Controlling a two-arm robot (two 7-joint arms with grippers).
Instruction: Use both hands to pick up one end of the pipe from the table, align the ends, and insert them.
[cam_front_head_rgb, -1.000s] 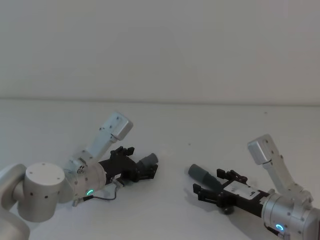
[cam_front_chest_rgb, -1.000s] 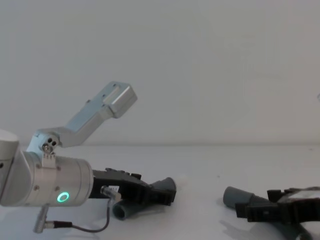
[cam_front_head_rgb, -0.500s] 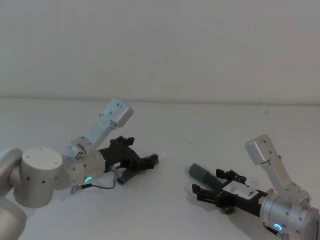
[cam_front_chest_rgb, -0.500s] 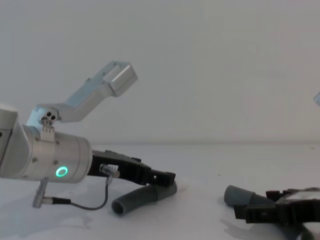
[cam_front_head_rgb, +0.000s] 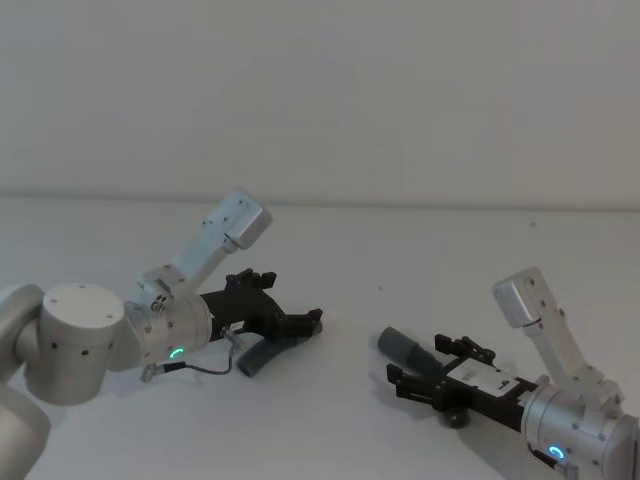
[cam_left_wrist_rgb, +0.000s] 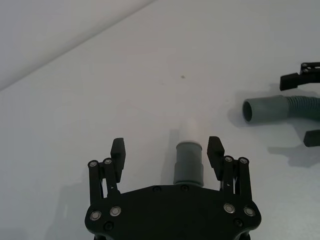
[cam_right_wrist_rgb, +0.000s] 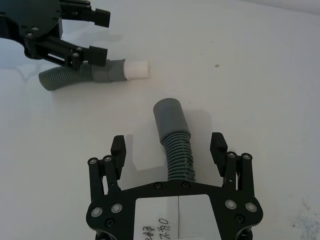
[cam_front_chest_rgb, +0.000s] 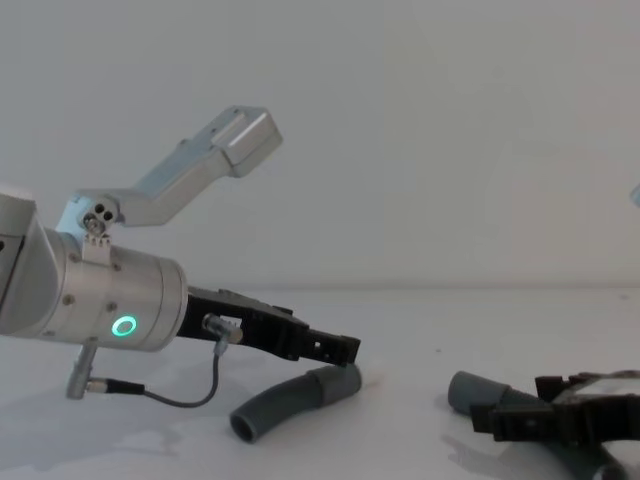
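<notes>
2 grey hose pieces lay on the white surface, well apart, not joined.

Left tool reached in low from the left, fingers spread apart, holding nothing. Green ring light lit on its arm. Left hose piece, curved and ribbed, lay on the surface under it. In the chest view the fingertips hung just above the piece's smooth end; can't tell if they touched. In the left wrist view the left cuff sat between the 2 open fingers with a gap on each side. A white tip stuck out past that cuff. The piece's other open end faced the robot in the chest view.

Right tool sat low on the right, also spread apart, gripping nothing. White label on its body. Right hose piece ran out between its 2 fingers, the ribbed part in the gap with clearance on both sides. Right cuff, smooth and round, lay past the fingertips, flat on the surface, open end pointing away from the tool.

White tip and right cuff were well apart and not lined up.
</notes>
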